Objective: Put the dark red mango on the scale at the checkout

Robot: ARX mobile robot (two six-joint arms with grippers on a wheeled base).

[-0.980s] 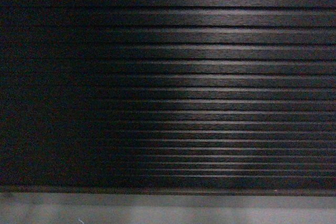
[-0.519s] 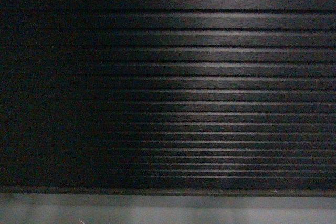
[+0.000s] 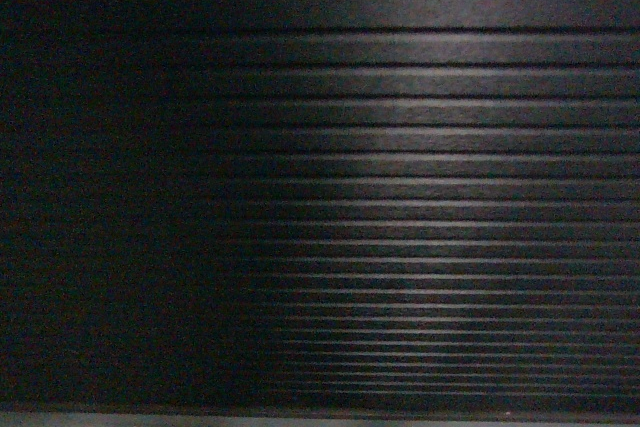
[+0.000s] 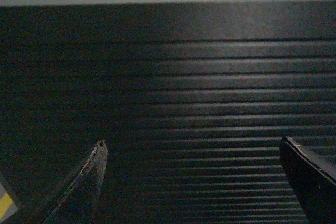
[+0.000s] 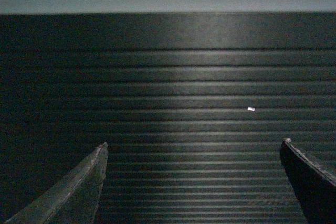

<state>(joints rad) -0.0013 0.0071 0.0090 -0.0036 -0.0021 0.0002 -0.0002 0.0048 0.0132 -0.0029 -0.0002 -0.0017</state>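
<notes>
Dark, horizontally ribbed slats of the brown-black checkout counter front (image 3: 420,207) fill every view; neither dark red mango nor white scale shows anywhere. The left gripper (image 4: 194,182) and right gripper (image 5: 194,182) both hang wide open, holding nothing. A good approach probably means raising the view above the counter's top edge to locate the fruit.

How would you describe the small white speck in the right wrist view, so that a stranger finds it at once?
The checkout front fills the view with dark horizontal slats. Right of the middle, on one slat, sits the white speck. It is the only bright mark on the slats.
</notes>
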